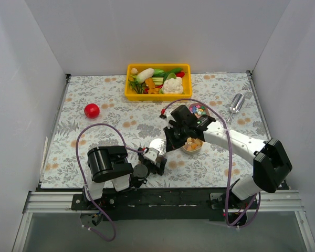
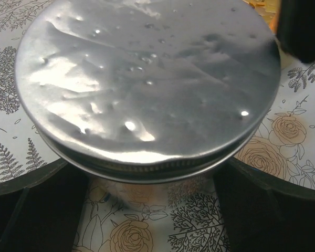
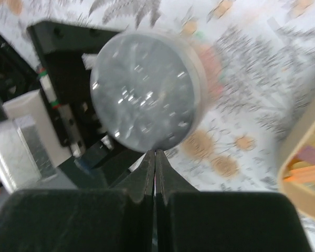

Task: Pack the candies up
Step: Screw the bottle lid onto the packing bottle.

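Note:
A silver-lidded jar point(image 1: 157, 146) stands on the flowered cloth. My left gripper point(image 1: 153, 156) holds it, one finger point(image 2: 26, 205) pressed on each side of its body below the lid point(image 2: 147, 79). My right gripper point(image 3: 155, 153) is shut with nothing in it, its tips at the near edge of the jar lid point(image 3: 147, 94). Pastel candies point(image 1: 198, 109) fill a small bowl behind the right arm. Orange-tan candies point(image 1: 192, 142) lie in a cream bowl point(image 3: 299, 137) just right of the jar.
A yellow bin point(image 1: 129, 92) of toy vegetables stands at the back. A red ball point(image 1: 92, 110) lies at the left, and a metal scoop point(image 1: 235, 103) at the back right. White walls close in three sides.

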`<state>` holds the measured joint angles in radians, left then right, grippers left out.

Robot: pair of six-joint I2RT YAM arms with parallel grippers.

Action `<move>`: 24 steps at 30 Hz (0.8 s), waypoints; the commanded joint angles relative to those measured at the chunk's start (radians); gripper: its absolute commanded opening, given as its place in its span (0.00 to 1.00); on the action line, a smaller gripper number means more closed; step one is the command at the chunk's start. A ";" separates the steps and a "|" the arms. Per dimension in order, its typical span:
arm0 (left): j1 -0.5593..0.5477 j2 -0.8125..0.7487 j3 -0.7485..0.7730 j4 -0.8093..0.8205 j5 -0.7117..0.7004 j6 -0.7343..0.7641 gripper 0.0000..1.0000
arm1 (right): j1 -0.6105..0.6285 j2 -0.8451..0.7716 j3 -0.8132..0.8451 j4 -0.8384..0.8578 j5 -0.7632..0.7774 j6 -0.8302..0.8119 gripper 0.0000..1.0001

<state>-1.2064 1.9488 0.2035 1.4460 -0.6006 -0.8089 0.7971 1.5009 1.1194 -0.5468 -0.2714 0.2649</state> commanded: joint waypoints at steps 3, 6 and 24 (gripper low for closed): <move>-0.001 0.098 -0.042 0.039 0.102 -0.078 0.86 | 0.063 -0.033 -0.024 -0.133 -0.016 0.083 0.01; -0.007 0.069 -0.052 0.040 0.094 -0.069 0.98 | 0.044 -0.059 -0.004 -0.151 0.044 0.103 0.05; -0.084 -0.994 0.002 -1.102 -0.036 -0.367 0.98 | -0.128 -0.173 0.066 -0.203 0.118 0.077 0.56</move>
<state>-1.2949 1.1893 0.1097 0.8631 -0.5968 -0.9417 0.6937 1.3598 1.1412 -0.7536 -0.1658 0.3485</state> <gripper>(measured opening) 0.981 0.535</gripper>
